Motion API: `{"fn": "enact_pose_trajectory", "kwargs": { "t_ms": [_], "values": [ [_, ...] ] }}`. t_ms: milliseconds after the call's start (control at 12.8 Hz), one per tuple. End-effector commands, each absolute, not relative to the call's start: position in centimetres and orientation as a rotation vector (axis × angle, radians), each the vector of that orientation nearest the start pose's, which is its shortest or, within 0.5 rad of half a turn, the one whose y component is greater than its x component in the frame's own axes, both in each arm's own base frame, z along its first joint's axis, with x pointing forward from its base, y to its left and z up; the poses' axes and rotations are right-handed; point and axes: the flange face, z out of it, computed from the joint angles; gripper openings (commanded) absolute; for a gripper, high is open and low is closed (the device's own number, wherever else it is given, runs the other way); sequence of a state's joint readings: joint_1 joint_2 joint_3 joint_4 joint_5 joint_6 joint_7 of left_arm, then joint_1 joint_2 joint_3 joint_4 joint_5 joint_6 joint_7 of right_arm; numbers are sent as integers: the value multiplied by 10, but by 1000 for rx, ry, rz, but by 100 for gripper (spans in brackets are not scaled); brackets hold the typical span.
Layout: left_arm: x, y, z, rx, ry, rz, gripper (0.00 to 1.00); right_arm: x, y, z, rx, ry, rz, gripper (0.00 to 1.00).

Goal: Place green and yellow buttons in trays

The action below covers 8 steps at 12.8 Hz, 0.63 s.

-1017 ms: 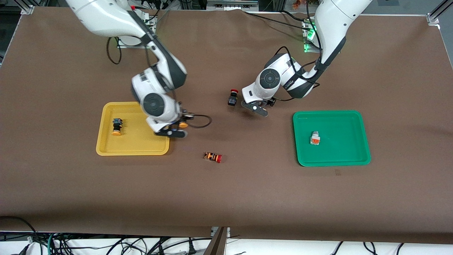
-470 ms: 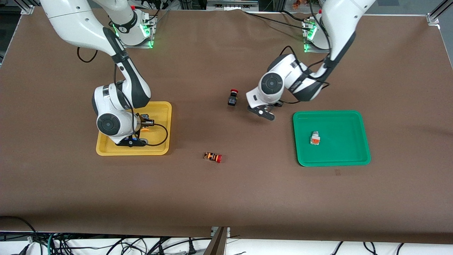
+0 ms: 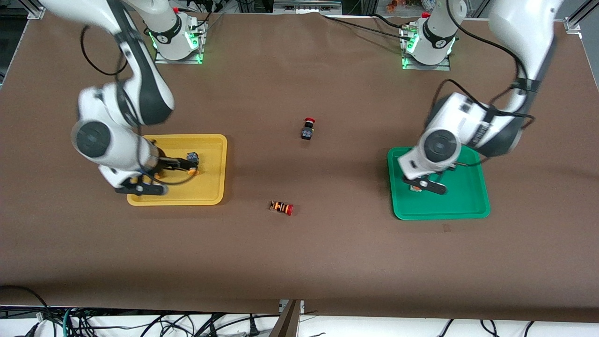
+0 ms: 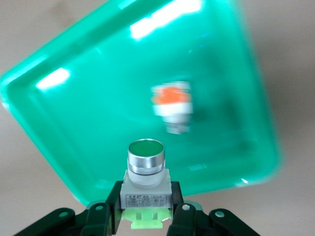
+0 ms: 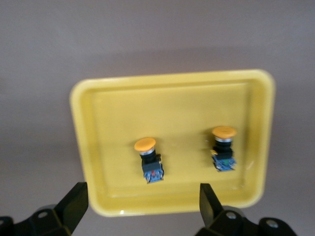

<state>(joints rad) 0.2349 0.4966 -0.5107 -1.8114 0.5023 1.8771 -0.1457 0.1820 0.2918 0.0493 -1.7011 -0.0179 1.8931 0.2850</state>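
Observation:
My left gripper (image 3: pixel 423 184) hangs over the green tray (image 3: pixel 468 196) and is shut on the white-bodied green-capped button (image 4: pixel 145 169). The white orange-faced button (image 4: pixel 171 101) lies in that tray (image 4: pixel 59 118); in the front view my left hand mostly hides it. My right gripper (image 3: pixel 140 188) is open and empty over the yellow tray's (image 3: pixel 210 187) edge toward the right arm's end. Two black buttons with orange-yellow caps lie in the yellow tray (image 5: pixel 172 103): one (image 5: pixel 147 158) and another (image 5: pixel 223 147). In the front view only one of them (image 3: pixel 192 164) shows clearly.
A black button with a red cap (image 3: pixel 307 128) stands on the brown table between the trays. An orange-and-black striped button with a red cap (image 3: pixel 281 207) lies nearer to the front camera than it. Cables trail from both wrists.
My right gripper carried a yellow-capped button over the yellow tray, let it go there and moved off toward the right arm's end. My left gripper moved from near the red-capped button to over the green tray.

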Motion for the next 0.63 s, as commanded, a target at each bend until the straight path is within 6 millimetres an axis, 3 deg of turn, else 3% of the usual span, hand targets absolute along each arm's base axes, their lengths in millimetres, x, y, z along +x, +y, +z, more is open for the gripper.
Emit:
{"fn": "enact_pose_trajectory", "kwargs": {
  "t_ms": [0,78,157,235,391,470,548],
  "values": [
    [606,-68,223,-2873,566,362,12,585,139,496,-3159,66,89,100],
    [607,-55,212,-2904,563,341,19,577,138,518,-3156,59,59,100],
    [607,-52,212,-2913,542,344,87,568,132,538,-3160,71,103,100],
    [608,-53,220,-2909,544,343,100,566,129,561,-3170,69,132,100],
    [614,-49,266,-2884,500,300,100,568,119,599,-3174,95,77,100],
    [616,-52,301,-2882,468,257,100,569,106,611,-3170,129,41,100],
    [620,-50,354,-2884,404,182,100,566,101,628,-3163,142,4,100]
  ]
}}
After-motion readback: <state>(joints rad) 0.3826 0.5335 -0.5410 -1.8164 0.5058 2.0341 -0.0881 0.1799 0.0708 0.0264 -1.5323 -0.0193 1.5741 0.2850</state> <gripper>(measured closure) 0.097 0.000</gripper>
